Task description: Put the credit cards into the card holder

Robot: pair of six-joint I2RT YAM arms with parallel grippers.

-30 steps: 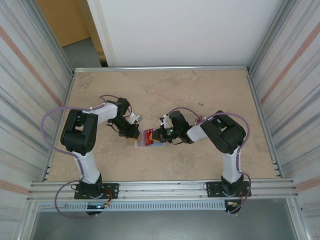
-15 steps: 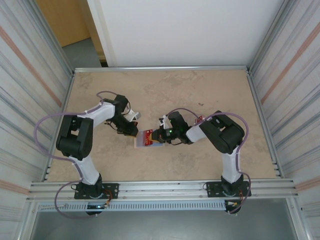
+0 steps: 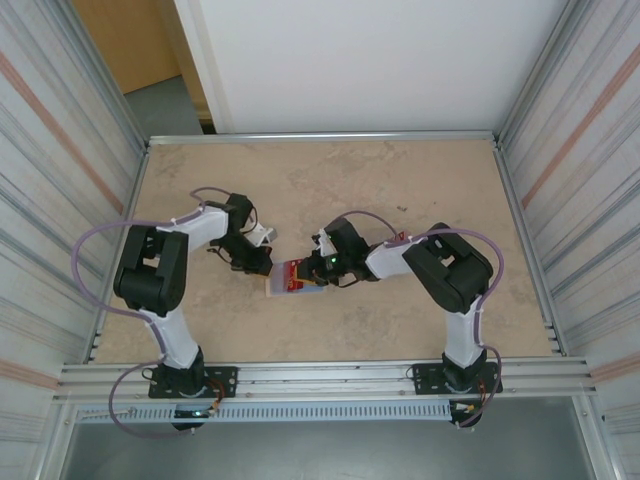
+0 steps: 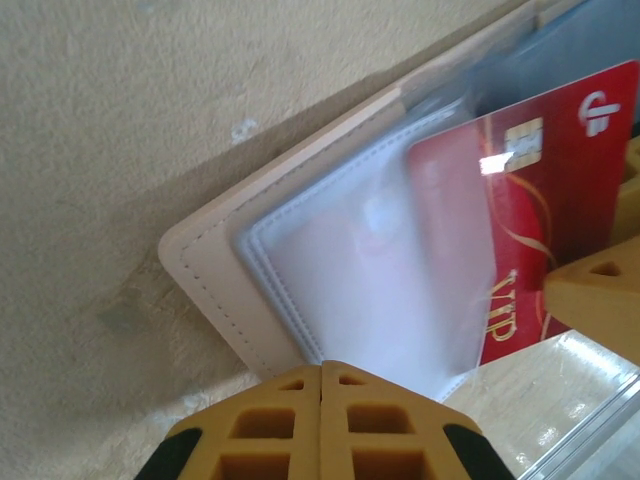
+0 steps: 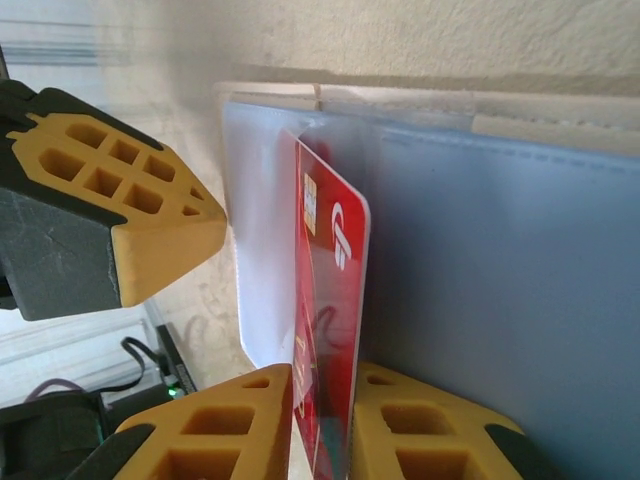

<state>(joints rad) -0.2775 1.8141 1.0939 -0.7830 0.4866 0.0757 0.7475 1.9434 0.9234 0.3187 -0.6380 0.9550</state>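
Observation:
The card holder (image 3: 280, 287) lies open on the table between both arms, its beige stitched edge (image 4: 215, 270) and pale pockets (image 5: 480, 280) showing close up. A red credit card (image 4: 560, 180) is partly slid under a frosted pocket, and it also shows from above (image 3: 297, 271). My left gripper (image 4: 322, 368) is shut, empty, and rests on the holder's near edge (image 3: 264, 262). My right gripper (image 5: 322, 385) has its jaws slightly parted, with the credit card (image 5: 330, 290) leaning across the gap between them. It shows from above (image 3: 312, 271) at the holder's right side.
A clear plastic case (image 4: 590, 410) lies under the holder's edge. The left gripper's yellow finger (image 5: 120, 210) is close beside the card in the right wrist view. Metal rails and walls (image 3: 320, 137) fence in the table.
The right jaws have parted slightly around the card. The left arm has changed its elbow pose while its gripper stays at the holder.

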